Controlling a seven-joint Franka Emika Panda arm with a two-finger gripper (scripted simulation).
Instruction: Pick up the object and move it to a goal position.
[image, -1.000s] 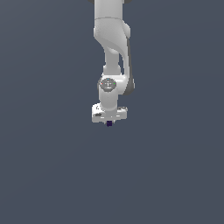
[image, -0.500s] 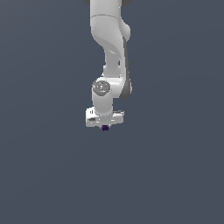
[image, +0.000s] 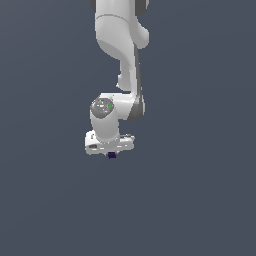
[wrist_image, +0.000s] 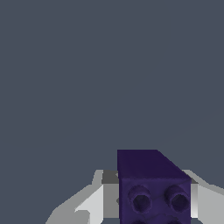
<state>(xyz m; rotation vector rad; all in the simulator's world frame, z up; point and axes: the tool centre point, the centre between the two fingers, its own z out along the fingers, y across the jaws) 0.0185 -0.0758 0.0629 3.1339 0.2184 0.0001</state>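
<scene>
The object is a tiny dark navy-purple block (image: 112, 155) with round studs. In the exterior view it peeks out just below my white gripper (image: 111, 153), held in the air. In the wrist view the block (wrist_image: 153, 188) fills the space between my two pale fingers (wrist_image: 89, 205), one pressed against each side. The gripper is shut on it. No goal marker shows in either view.
The white arm (image: 122, 55) comes down from the top of the exterior view. Everything else in both views is a plain dark grey-blue surface.
The gripper, with the block in it, has moved toward the exterior view's left and slightly down. The grip has not changed.
</scene>
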